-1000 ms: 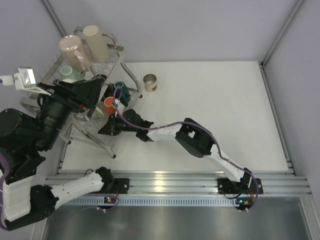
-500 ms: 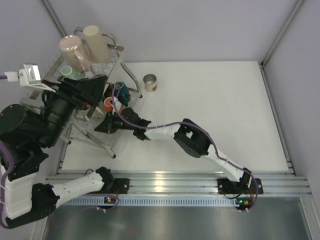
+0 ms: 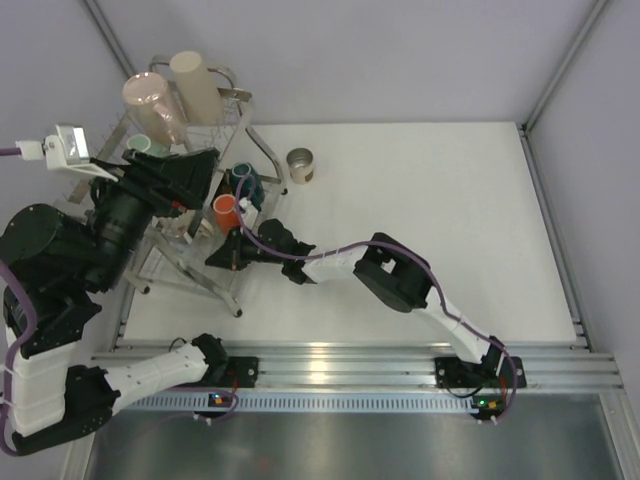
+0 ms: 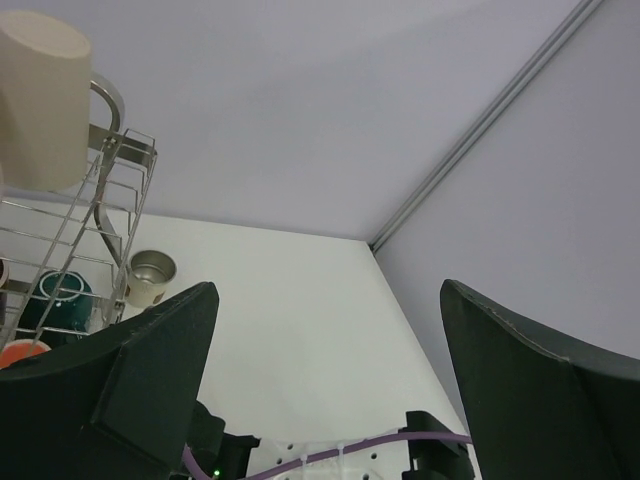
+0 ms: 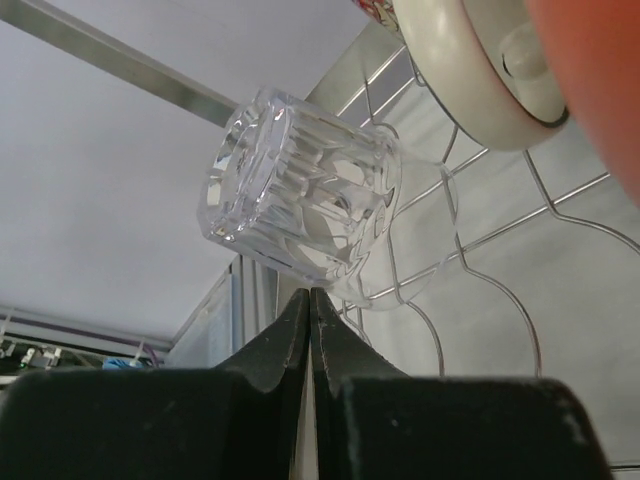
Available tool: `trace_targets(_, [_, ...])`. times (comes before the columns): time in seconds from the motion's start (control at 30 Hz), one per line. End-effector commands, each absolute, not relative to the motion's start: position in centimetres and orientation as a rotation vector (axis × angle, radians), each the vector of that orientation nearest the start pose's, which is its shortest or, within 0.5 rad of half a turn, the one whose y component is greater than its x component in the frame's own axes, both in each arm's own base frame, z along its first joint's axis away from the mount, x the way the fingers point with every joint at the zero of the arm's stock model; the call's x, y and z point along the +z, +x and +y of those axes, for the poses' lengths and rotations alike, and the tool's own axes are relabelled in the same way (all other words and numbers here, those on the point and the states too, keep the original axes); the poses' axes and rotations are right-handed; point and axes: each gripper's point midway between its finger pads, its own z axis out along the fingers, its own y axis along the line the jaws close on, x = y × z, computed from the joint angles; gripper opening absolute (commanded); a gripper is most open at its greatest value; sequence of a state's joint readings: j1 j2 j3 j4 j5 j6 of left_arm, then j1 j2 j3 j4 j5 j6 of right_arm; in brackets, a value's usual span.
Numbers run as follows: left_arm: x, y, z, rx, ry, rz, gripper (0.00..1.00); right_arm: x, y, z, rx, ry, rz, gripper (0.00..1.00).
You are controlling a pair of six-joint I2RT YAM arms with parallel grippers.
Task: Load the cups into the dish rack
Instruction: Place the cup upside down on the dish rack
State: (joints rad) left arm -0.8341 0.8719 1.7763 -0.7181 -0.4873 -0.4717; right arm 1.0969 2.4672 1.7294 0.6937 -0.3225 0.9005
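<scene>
The right tool [image 5: 309, 300], shut on nothing, noses the dish rack [image 5: 480, 235] wire under a clear glass [image 5: 300, 190] inside; pushing further could skid or tip the rack. The left tool [image 4: 330, 330] hovers open above it. A steel cup [image 3: 300, 165] stands on the table [image 3: 450, 220] beyond. The rack's near foot has shifted rightward.

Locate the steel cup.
Top view: the steel cup stands on the table, just right of the dish rack, outside it, toward the far edge.

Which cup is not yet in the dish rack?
The steel cup, standing upright alone on the white table just right of the dish rack; every other cup in view sits among the rack's wires.
</scene>
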Motion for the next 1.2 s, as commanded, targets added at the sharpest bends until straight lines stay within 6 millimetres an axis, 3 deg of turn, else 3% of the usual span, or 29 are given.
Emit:
trace_targets(0.0, [56.2,18.3,-10.7,-0.752,-0.143,1.413,0.98,18.4,24.3,61.7,1.738,-0.506,1.733,0.0])
trace_targets(0.13, [56.0,18.7,-11.5,-0.75,-0.12,1.427,0.98,19.3,24.1,60.7,1.688,-0.571,1.718,0.0])
trace_targets(0.23, [55.7,18.9,-11.8,-0.744,-0.112,1.437,0.98,21.2,23.8,60.6,1.685,-0.609,1.674,0.0])
trace_targets(0.47, [55.3,19.7,-12.0,-0.703,-0.111,1.453,0.98,22.1,23.7,60.4,1.697,-0.602,1.681,0.0])
trace_targets(0.67, [53.8,21.2,-13.1,-0.599,-0.04,1.523,0.98,22.8,24.8,57.8,1.691,-0.529,1.715,0.0])
trace_targets(0.7, [53.6,21.8,-13.7,-0.581,-0.024,1.55,0.98,23.2,25.5,56.9,1.682,-0.508,1.709,0.0])
trace_targets(0.73, [53.2,22.1,-14.2,-0.567,-0.005,1.572,0.98,22.0,25.7,56.0,1.661,-0.49,1.747,0.0])
trace_targets(0.77, [52.8,22.2,-14.6,-0.559,0.017,1.591,0.98,23.4,26.0,55.0,1.654,-0.47,1.732,0.0])
trace_targets(0.8, [51.8,22.8,-15.2,-0.539,0.035,1.625,0.97,23.2,27.2,53.8,1.627,-0.437,1.747,0.0])
trace_targets(0.87, [50.6,23.3,-15.8,-0.521,0.05,1.656,0.96,23.1,27.9,51.6,1.597,-0.402,1.767,0.0])
trace_targets(0.9, [49.7,23.6,-16.4,-0.506,0.069,1.681,0.95,22.7,29.3,50.3,1.564,-0.363,1.784,0.01])
trace_targets(0.97, [48.3,24.2,-17.1,-0.486,0.099,1.719,0.95,21.8,30.4,47.8,1.512,-0.298,1.836,0.06])
trace_targets(1.0, [47.7,24.4,-17.5,-0.475,0.107,1.736,0.95,21.4,32.5,46.0,1.451,-0.232,1.848,0.08])
trace_targets(1.03, [46.9,24.8,-17.7,-0.46,0.108,1.754,0.95,19.8,33.4,44.5,1.383,-0.191,1.922,0.11])
trace_targets(1.07, [46.4,24.9,-17.7,-0.455,0.102,1.764,0.95,20.0,35.7,42.4,1.287,-0.139,1.923,0.22])
trace_targets(1.13, [45.4,25.2,-17.9,-0.443,0.093,1.778,0.95,20.4,38.1,40.8,1.175,-0.102,1.95,0.33])
trace_targets(1.17, [43.7,25.4,-18.1,-0.422,0.104,1.806,0.95,19.1,39.2,39.6,1.085,-0.064,2.004,0.35])
